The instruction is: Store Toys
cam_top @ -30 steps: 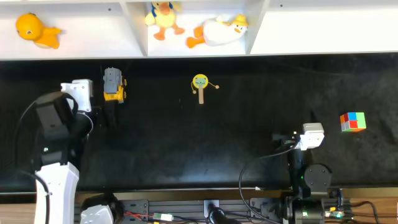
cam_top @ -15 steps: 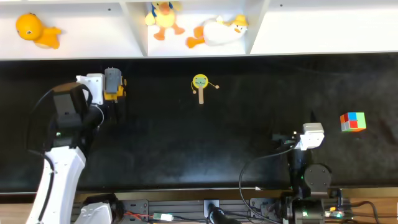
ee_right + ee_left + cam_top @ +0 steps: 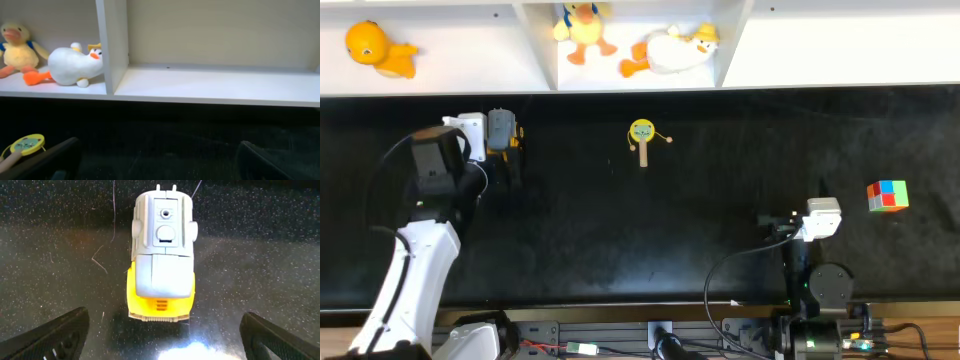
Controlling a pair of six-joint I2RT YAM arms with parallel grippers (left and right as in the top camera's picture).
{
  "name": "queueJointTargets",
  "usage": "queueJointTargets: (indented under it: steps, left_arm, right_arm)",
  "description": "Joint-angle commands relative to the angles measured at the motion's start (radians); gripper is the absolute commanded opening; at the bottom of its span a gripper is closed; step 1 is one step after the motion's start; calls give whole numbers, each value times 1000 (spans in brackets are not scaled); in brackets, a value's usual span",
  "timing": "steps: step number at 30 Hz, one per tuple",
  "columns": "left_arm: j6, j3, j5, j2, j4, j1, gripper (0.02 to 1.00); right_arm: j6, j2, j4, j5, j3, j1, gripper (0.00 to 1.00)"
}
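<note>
Truck (image 3: 162, 255) on the counter (image 3: 620, 220), close under the shelf (image 3: 440, 82), at the left. Long axis pointing straight away from the left jaws, toward the shelf; yellow end nearest, grey end far. Centred between the two fingers (image 3: 55, 337), just ahead of their tips, touching neither. Left jaws spread wide, holding nothing, with room to spare on both sides of the truck's width. Far nearer than the right arm (image 3: 817, 220), parked well apart across the counter, its jaws likewise wide and empty. Likely next: come forward a little and down, then close across the narrow flanks; no turn of the wrist needed, by the look of it. Rattle (image 3: 642, 135) and cube (image 3: 887, 195) also out on the counter.
</note>
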Motion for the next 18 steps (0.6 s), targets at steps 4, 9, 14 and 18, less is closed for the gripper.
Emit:
queueJointTargets:
  steps: [4,9,14,18]
  left_arm:
    - [-10,-7,-18,49,42,-4,972]
    - [-10,-7,-18,87,87,-4,961]
    - [-10,-7,-18,118,122,-4,950]
    - [-10,-7,-18,144,145,-4,897]
  right_arm:
    - [11,-9,4,9,-13,-5,996]
    - [11,-9,4,8,-13,-5,996]
    - [11,-9,4,8,-13,-5,996]
    - [11,-9,4,9,-13,-5,996]
